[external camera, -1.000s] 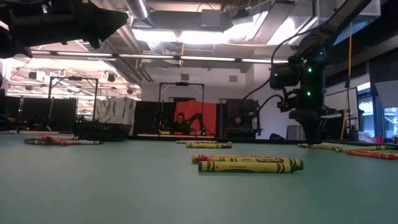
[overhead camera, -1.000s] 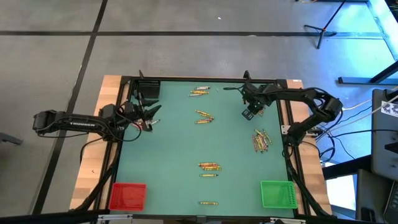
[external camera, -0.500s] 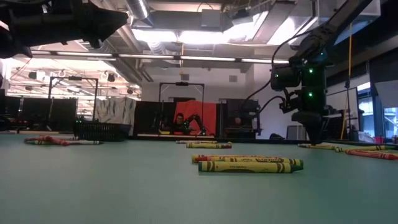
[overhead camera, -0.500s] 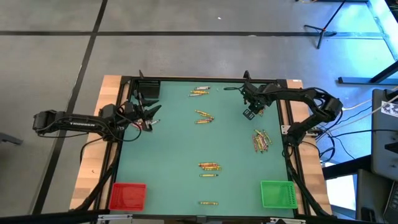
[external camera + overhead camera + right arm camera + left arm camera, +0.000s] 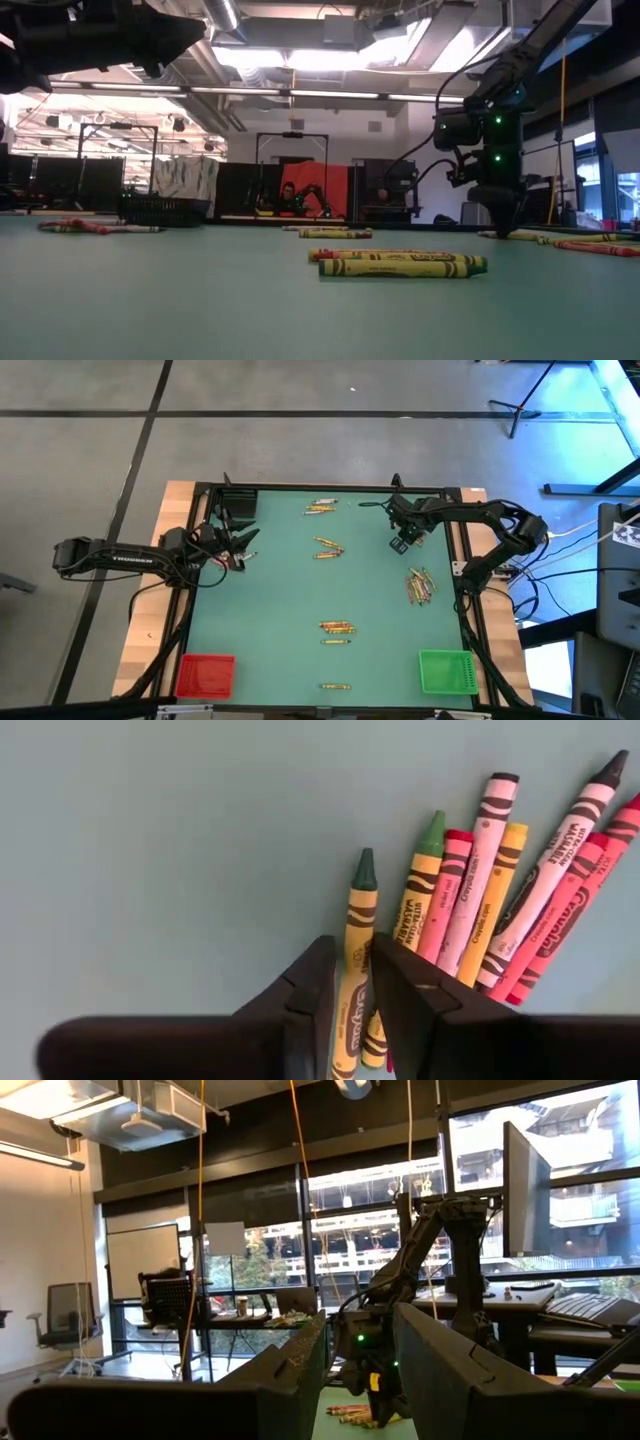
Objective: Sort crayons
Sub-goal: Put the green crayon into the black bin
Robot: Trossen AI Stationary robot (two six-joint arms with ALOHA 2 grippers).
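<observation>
Right gripper [image 5: 347, 982]: mine, fingers narrowed around a green-tipped yellow crayon [image 5: 356, 935], the outermost of the fanned pile [image 5: 420, 586] near the tabletop's [image 5: 280, 610] right edge, so one stick can come away alone; whether it is clamped, I cannot tell.
Left gripper [image 5: 240, 548]: waiting at the left edge, fingers apart, empty.
Other crayon clusters [image 5: 337, 628]: scattered mid-tabletop.
Green bin [image 5: 445, 671]: front right corner.
</observation>
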